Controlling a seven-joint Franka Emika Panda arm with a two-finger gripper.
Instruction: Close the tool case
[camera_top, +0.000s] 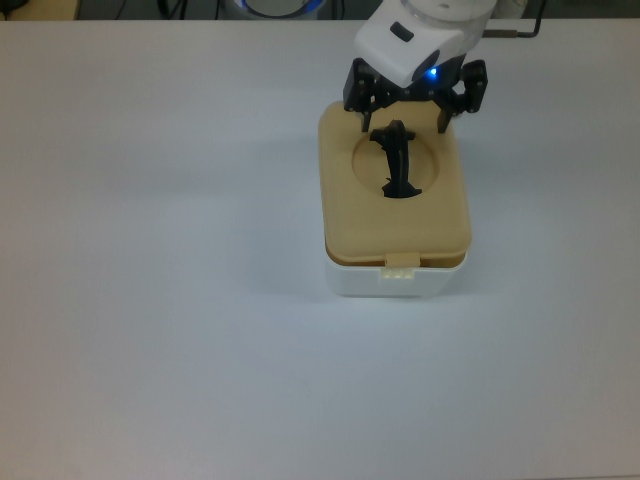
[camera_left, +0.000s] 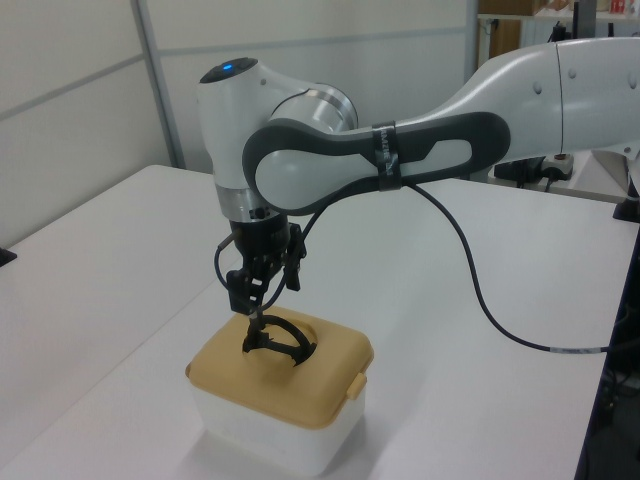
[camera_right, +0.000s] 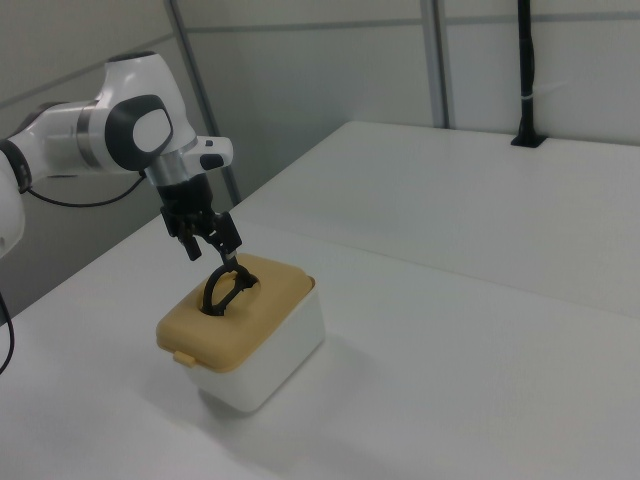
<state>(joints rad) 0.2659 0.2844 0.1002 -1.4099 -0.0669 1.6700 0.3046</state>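
The tool case stands on the white table, its tan lid lying flat on the white box. A small latch tab hangs over the lid's near edge in the top view. The black handle stands upright in the lid's round recess. My gripper hovers just above the handle with nothing held, open, its fingers spread to either side. In the left view the gripper hangs a little above the lid. In the right view the gripper is above the handle.
A black cable loops from the arm off to the right of the case in the left view. A black post stands at the table's far edge in the right view. White tabletop surrounds the case.
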